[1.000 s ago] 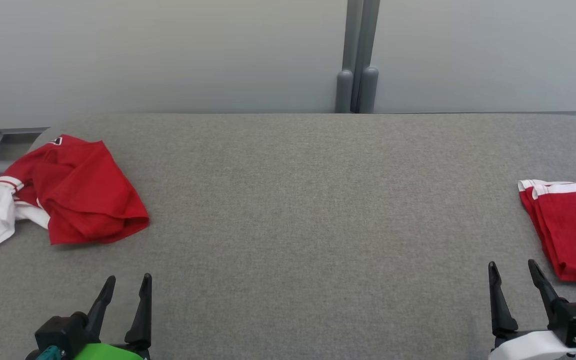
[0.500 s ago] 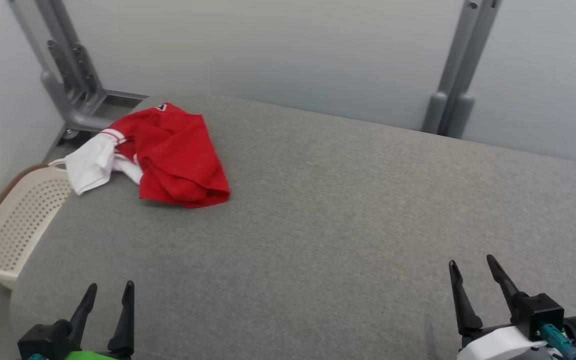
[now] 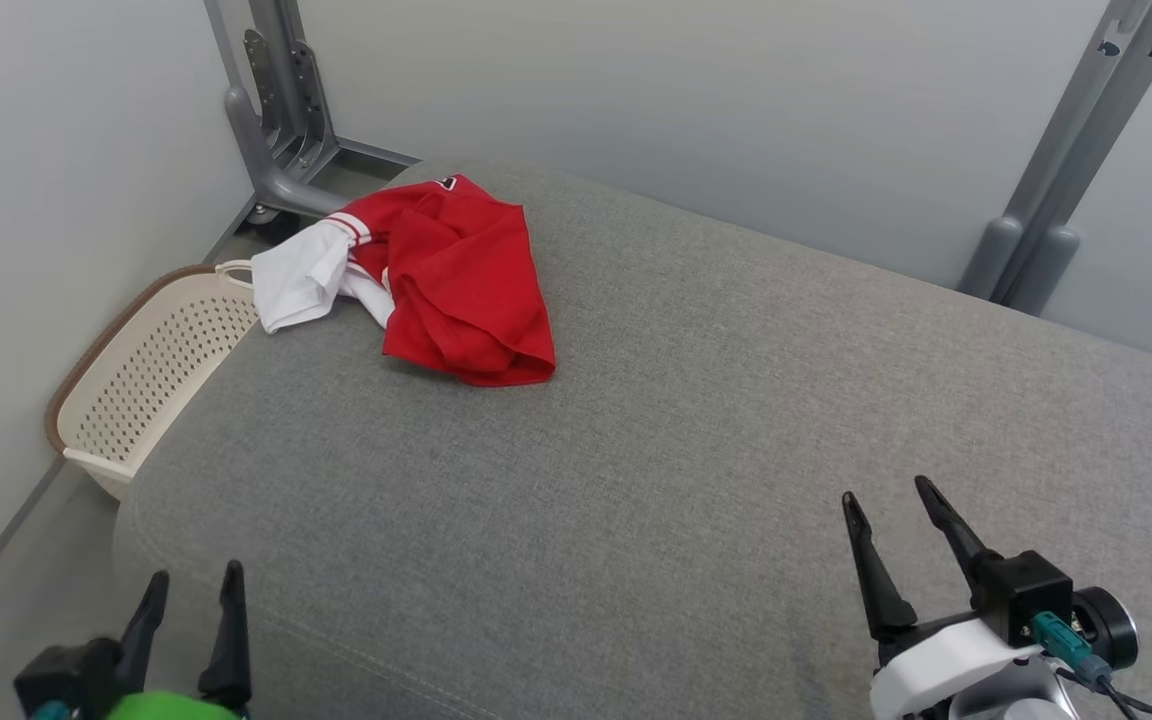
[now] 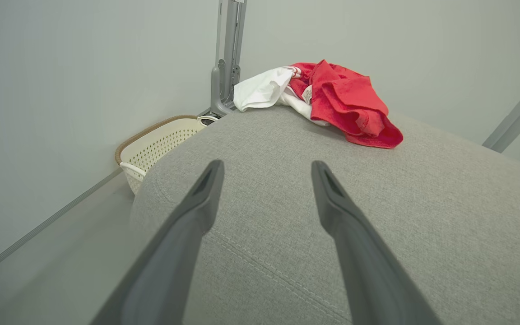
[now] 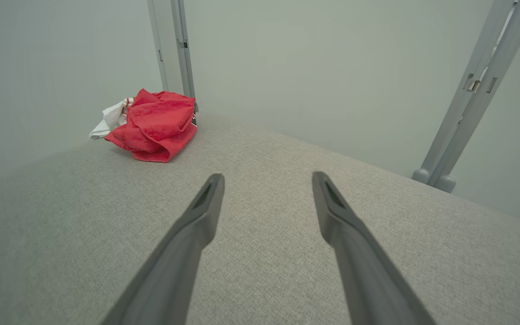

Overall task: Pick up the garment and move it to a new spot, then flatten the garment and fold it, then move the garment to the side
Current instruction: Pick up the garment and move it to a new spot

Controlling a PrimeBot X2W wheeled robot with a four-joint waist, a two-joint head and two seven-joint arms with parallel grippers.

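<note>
Grey table [image 3: 696,480] bears crumpled garment [image 3: 456,275]; grippers apart.

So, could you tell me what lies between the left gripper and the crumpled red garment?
Only bare grey fabric table separates the left gripper from the garment, per left wrist view.

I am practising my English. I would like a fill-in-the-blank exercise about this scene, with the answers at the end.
1. The crumpled garment is red and ____.
2. It lies at a far corner of the grey table, on the robot's ____ side.
3. The left gripper and the right gripper are both ____, holding nothing.
4. The cream basket stands on the ____, beside the table.

Answers: white; left; open; floor
</note>
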